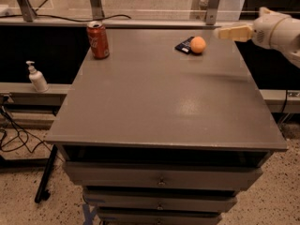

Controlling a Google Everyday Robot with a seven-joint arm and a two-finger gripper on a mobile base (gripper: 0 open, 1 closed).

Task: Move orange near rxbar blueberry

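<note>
The orange (pixel 198 44) rests on the grey tabletop (pixel 159 93) at the back right. It touches the right end of the dark navy rxbar blueberry (pixel 184 45), which lies flat and is partly hidden behind the fruit. My gripper (pixel 228 33) is to the right of the orange, raised above the table and apart from it, holding nothing.
A red soda can (pixel 98 40) stands upright at the back left of the tabletop. A white pump bottle (pixel 37 78) sits on a ledge left of the table. Drawers are below the tabletop's front edge, and metal posts stand behind it.
</note>
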